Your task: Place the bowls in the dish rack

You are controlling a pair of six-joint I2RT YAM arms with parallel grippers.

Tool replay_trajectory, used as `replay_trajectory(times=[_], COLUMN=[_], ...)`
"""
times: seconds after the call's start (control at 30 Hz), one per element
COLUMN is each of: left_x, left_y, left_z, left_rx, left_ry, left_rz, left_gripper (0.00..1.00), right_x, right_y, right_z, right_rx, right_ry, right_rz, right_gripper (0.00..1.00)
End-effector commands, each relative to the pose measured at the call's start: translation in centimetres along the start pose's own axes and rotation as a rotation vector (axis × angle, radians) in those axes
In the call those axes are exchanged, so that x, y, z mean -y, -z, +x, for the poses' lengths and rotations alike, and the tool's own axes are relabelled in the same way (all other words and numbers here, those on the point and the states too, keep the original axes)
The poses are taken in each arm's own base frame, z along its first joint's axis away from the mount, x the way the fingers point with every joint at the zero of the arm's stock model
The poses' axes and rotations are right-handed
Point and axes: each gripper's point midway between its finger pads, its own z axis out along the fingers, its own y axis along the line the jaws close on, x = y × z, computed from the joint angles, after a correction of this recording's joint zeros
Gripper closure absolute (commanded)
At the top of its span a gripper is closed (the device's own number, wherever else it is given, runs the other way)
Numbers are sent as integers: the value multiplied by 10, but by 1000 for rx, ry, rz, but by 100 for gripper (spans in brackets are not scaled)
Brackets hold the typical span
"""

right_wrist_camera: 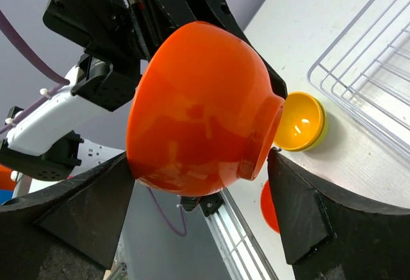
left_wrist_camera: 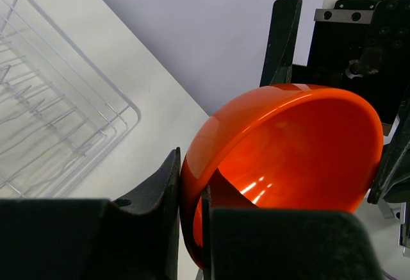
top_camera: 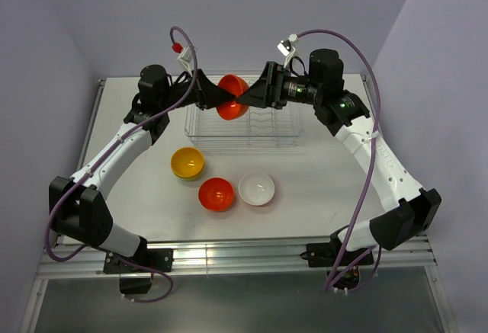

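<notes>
A glossy red-orange bowl (top_camera: pixel 231 97) hangs tilted on its side above the white wire dish rack (top_camera: pixel 267 131). My left gripper (top_camera: pixel 216 97) is shut on its rim, one finger inside and one outside, as the left wrist view shows at the bowl (left_wrist_camera: pixel 301 152) and gripper (left_wrist_camera: pixel 192 171). My right gripper (top_camera: pixel 245 100) faces it from the right. In the right wrist view the bowl (right_wrist_camera: pixel 192 107) sits between the wide-spread fingers of that gripper (right_wrist_camera: pixel 198 164), one fingertip by the rim and one right at the foot. A yellow bowl (top_camera: pixel 187 162), a red-orange bowl (top_camera: pixel 216 194) and a white-inside bowl (top_camera: pixel 256 189) lie on the table.
The rack (left_wrist_camera: pixel 57 100) stands at the table's far middle, close to the back wall, with no bowl in it. The three loose bowls sit in a cluster in front of it, left of centre. Purple cables loop above both wrists.
</notes>
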Motion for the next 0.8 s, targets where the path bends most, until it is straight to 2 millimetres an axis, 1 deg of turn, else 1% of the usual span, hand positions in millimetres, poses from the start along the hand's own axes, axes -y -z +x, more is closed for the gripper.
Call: replay_trajectory(times=[0.0,0.23,0.27,0.3,0.37,0.4,0.47,0.5,0.57,0.6,0.63,0.73,0.77], left_x=[32,28,28,28,26,25,22,23,22,22,22,21,19], left_y=[8,7,6,6,6,5,3,3,2,1,1,0,0], left_z=[-13,-12,-12,-13,-12,-11,-10,-10,-9,-9,-10,-10,-9], left_rx=[37,31,31,32,27,24,20,20,19,18,19,16,11], left_ry=[-62,-54,-60,-63,-66,-65,-63,-65,-64,-60,-65,-65,-63], left_rz=[78,64,62,60,51,46,35,37,32,30,29,21,17], left_gripper=[100,100,100,100,100,100,100,100,100,99,99,94,91], right_x=[-10,-9,-10,-9,-10,-10,-10,-9,-10,-10,-8,-7,-7], right_y=[0,1,2,2,2,3,3,3,3,3,2,2,2], right_z=[-3,-4,-5,-4,-4,-4,-5,-4,-6,-5,-4,-4,-4], right_rx=[15,25,30,28,30,30,37,35,42,39,37,38,38], right_ry=[46,50,56,57,61,63,72,72,85,85,84,86,89], right_rz=[-33,-22,-21,-20,-19,-19,-11,-4,5,5,10,16,16], right_gripper=[11,11,13,18,23,31,37,43,49,56,60,86,100])
